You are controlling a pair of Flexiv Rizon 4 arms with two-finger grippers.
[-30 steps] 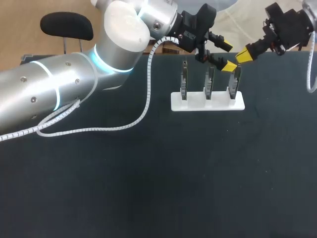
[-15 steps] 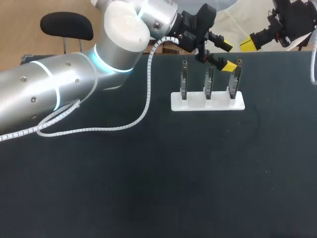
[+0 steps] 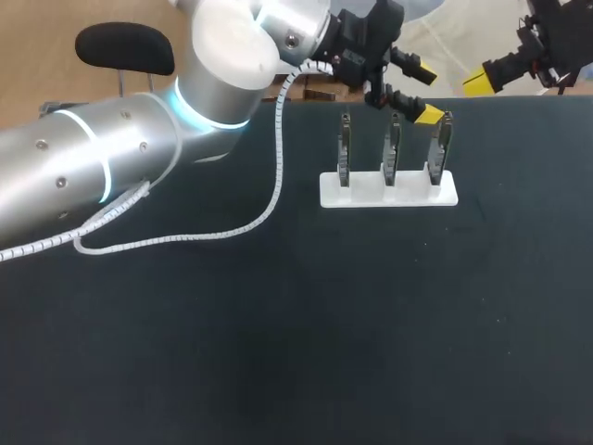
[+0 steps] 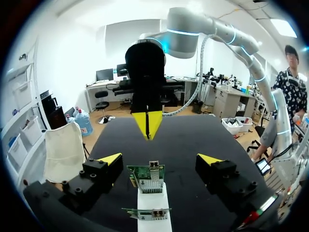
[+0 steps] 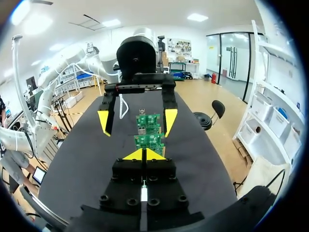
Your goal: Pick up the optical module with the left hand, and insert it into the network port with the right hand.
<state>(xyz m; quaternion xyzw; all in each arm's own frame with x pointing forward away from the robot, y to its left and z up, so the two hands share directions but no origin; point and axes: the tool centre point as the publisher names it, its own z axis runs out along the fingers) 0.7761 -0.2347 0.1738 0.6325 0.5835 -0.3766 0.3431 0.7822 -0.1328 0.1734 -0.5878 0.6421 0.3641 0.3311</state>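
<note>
A white holder (image 3: 389, 190) stands at the table's far side with three green network cards upright in it. My left gripper (image 3: 427, 94) hangs open above the holder's right end, beside the top of the rightmost card (image 3: 442, 139). In the left wrist view the nearest card (image 4: 146, 178) lies between the left gripper's (image 4: 159, 159) wide-apart fingers and touches neither. My right gripper (image 3: 482, 81) is shut and empty, up at the far right, off the holder. In the right wrist view the right gripper (image 5: 143, 154) faces the cards (image 5: 150, 140) and the left gripper (image 5: 136, 121). I cannot make out a separate optical module.
The dark table (image 3: 278, 324) stretches wide in front of the holder. A white coiled cable (image 3: 269, 204) hangs from my left arm and trails over the table's left part.
My right gripper has drawn back up and to the right, away from the holder. My left gripper has shifted slightly toward the far edge and stays open.
</note>
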